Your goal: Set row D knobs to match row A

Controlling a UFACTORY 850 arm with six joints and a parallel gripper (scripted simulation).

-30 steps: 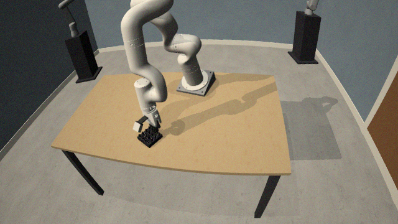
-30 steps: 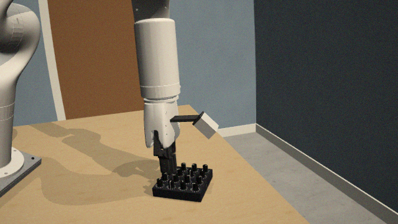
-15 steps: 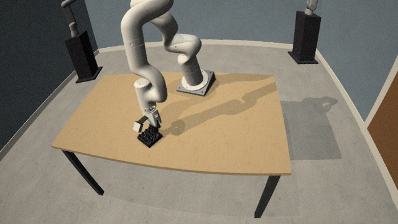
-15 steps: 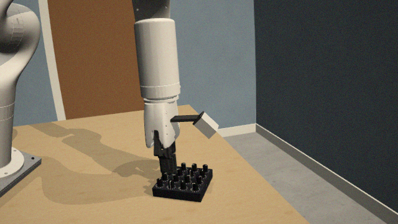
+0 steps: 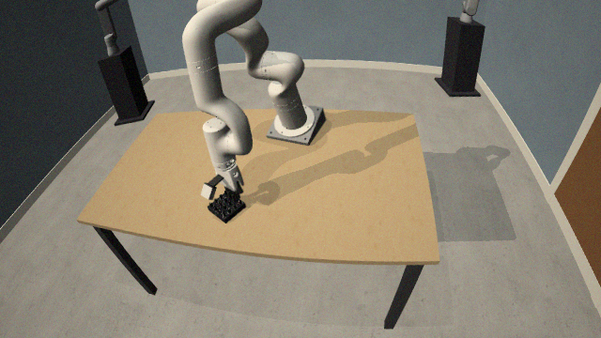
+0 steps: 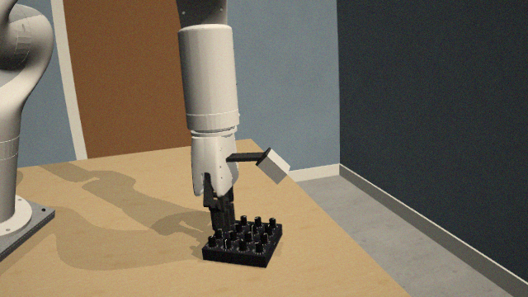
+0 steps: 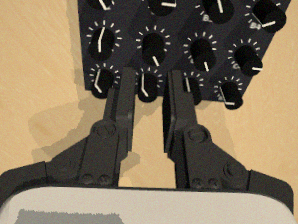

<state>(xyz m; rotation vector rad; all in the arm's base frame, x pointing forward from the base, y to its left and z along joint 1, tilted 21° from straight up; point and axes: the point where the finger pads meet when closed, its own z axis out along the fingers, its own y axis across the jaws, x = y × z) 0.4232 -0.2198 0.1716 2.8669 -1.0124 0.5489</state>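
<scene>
The black knob box (image 5: 226, 206) stands on its feet near the table's front left; it also shows in the exterior view (image 6: 243, 244) and fills the top of the wrist view (image 7: 180, 30). My gripper (image 7: 150, 86) points straight down over the box row nearest the wrist camera. Its two fingers straddle the second knob from the left, which reads as D2 (image 7: 148, 86). The fingers stand slightly apart from the knob's sides, so the gripper is open and holds nothing. The gripper also shows in the top and exterior views (image 5: 232, 189) (image 6: 220, 224). The farthest row is cut off in the wrist view.
The arm's base plate (image 5: 296, 124) is bolted at the table's far middle. Two black pedestals (image 5: 124, 84) (image 5: 460, 56) stand on the floor behind the table. The wrist camera block (image 6: 272, 166) juts out beside the gripper. The table's edge lies close to the box.
</scene>
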